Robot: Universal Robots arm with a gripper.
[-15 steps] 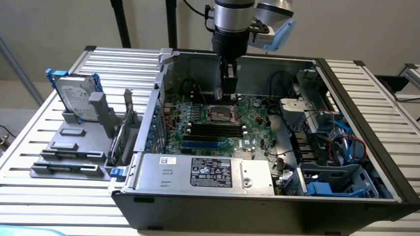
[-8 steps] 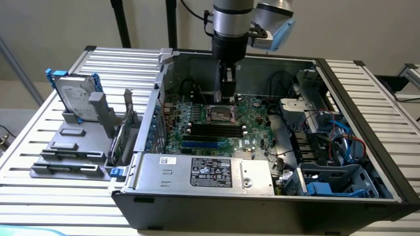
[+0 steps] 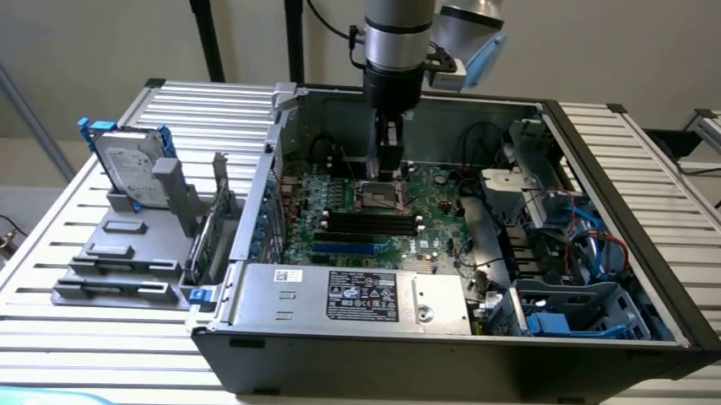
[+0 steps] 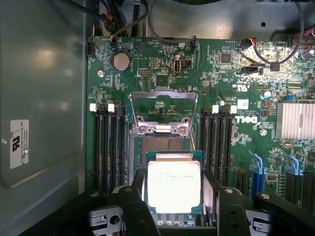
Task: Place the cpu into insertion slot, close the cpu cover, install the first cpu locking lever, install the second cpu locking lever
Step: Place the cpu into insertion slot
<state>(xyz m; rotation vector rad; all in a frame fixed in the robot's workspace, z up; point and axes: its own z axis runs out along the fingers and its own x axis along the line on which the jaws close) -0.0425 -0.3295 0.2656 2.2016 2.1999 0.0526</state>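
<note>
Pincer point(image 3: 387, 173) grips the cpu point(image 4: 173, 184) by two opposite edges above the green circuit board point(image 4: 147, 64) inside an open computer case point(image 3: 451, 337). The cpu cover point(image 4: 163, 92), a thin silver frame, stands raised beside the dark square insertion slot point(image 4: 167, 143). The cpu, small and square with a pale silvery top, hangs just over the slot.

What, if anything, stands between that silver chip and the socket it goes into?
Nothing visible. The cpu cover is swung up, leaving the insertion slot uncovered. The cpu sits in the gripper, jaws on either side, close above the slot.
</note>
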